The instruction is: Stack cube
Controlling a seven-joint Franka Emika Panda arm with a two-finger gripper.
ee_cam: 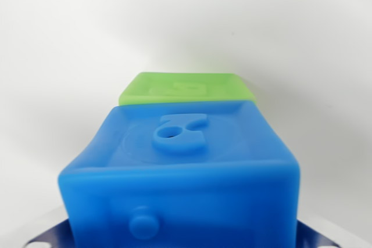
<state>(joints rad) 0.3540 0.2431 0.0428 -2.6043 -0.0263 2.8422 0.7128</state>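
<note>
- Although the gripper itself could not be made out in the wrist view, two dark blue corners were seen at the bottom edge, to the left and right below the blue cube; whether these belonged to the fingers, and whether the jaws were wide, narrow or closed on the cube, could not be told.
- The blue cube was found filling the lower middle of the view, very close to the camera, which suggested it was held or just beneath the end effector.
- Its look was noted: soft, glossy, rounded at the edges, with a raised figure and a small hole on the upper face and a round stud on the near face.
- Beyond the blue cube, directly behind its far edge and slightly toward the wrist view's right, the green cube was seen, partly hidden; the blue cube rested on it.
- An embossed mark was visible on the green cube's side face.
- No long axis was offered by either cube; the faces appeared roughly squared to each other.
- The coming move was judged to turn on opening the gripper and letting go of the blue cube, already stacked on the green cube.
- Everything rested against a plain white surface.
</note>
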